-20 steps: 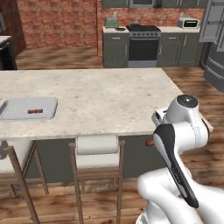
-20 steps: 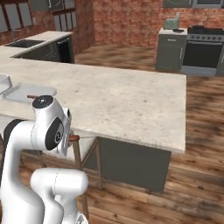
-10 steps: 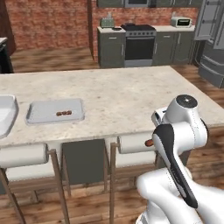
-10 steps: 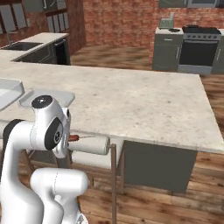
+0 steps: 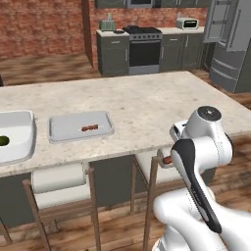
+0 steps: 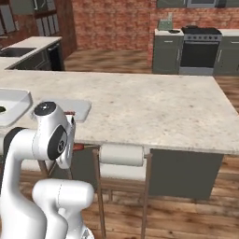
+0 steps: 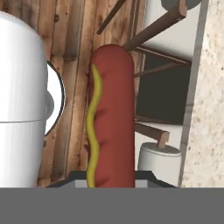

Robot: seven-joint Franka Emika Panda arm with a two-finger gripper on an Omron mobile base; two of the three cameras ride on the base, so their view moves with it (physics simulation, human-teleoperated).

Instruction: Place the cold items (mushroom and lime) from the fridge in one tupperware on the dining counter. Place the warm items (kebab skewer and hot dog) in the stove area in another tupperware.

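Observation:
My gripper is shut on the hot dog, a red sausage with a yellow mustard line that points down past the counter's edge. Its red tip pokes out beside my arm, below counter height. On the dining counter lies a flat grey tupperware with the kebab skewer in it. To its left stands a deeper white tupperware with the green lime inside. The mushroom is out of view.
Stools are tucked under the counter's near edge, right by my hand. The stove and grey cabinets line the far wall, with the fridge at far right. Wooden floor lies between.
Both base views have slid along the counter, so the base has driven left; the grey tupperware moved toward centre and the white one came into view. The hot dog stays in the gripper.

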